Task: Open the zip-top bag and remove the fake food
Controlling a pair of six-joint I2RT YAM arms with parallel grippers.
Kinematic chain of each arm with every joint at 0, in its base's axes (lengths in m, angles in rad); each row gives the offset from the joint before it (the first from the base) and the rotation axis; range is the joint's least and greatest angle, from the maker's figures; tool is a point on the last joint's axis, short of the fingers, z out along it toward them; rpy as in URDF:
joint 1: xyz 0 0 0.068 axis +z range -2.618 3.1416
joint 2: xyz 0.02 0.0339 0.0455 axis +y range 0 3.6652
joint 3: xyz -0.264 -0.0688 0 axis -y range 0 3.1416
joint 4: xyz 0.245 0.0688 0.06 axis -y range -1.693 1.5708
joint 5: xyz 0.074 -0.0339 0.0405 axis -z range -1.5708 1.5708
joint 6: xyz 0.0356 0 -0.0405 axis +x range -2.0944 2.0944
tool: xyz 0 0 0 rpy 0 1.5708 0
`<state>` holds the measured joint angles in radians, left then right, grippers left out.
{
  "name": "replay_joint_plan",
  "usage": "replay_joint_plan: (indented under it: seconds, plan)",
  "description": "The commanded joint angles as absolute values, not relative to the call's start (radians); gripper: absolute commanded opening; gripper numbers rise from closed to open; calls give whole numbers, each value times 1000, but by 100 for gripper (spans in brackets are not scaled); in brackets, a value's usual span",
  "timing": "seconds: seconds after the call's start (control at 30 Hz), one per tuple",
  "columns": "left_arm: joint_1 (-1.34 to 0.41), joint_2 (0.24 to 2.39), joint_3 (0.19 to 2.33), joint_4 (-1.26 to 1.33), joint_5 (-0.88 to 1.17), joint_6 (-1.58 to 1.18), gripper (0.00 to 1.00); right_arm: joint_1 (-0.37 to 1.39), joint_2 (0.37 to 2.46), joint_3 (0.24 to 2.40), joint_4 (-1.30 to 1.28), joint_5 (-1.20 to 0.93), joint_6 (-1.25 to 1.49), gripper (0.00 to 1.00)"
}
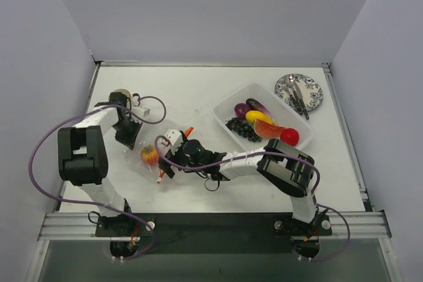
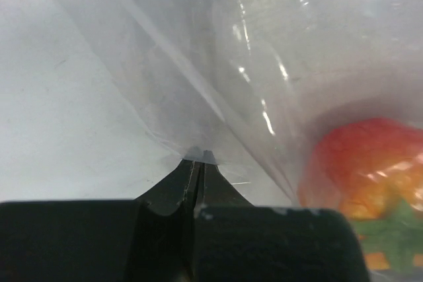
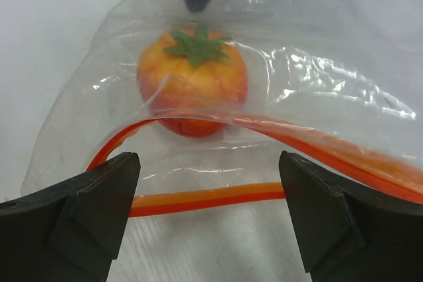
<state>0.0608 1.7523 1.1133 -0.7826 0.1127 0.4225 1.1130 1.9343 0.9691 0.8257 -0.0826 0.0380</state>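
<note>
The clear zip-top bag [image 1: 162, 138] lies on the table left of centre, its red-orange zip strip [image 3: 211, 197] parted and the mouth gaping. Inside sits one fake food, an orange fruit with a green top [image 3: 192, 84], also seen from above [image 1: 149, 155] and in the left wrist view [image 2: 363, 163]. My left gripper [image 1: 130, 135] is shut on the bag's thin plastic [image 2: 199, 156] at the end away from the mouth. My right gripper [image 3: 208, 189] is open at the bag's mouth, its jaws on either side of the lower strip, touching nothing; from above it sits just right of the fruit [image 1: 164, 156].
A rigid white basket [image 1: 225, 107] at the right holds several fake foods: purple, yellow, red, dark grapes, a watermelon slice. A patterned plate [image 1: 314, 97] with cutlery stands at the back right. White walls enclose the table.
</note>
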Motion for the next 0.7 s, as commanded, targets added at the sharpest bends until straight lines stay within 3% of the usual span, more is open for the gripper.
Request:
replay_joint_plan:
  seconds: [0.0,0.37,0.67]
  plan:
    - [35,1718,1167,-840,186,402,0,1135,1996,1034,899,-120,31,91]
    - [8,1717,1135,-853,213,391,0,1137,2086,1123,879,-95,40,100]
    - [-55,1710,1126,-864,222,376,0,1143,2126,1213,896,-87,25,100]
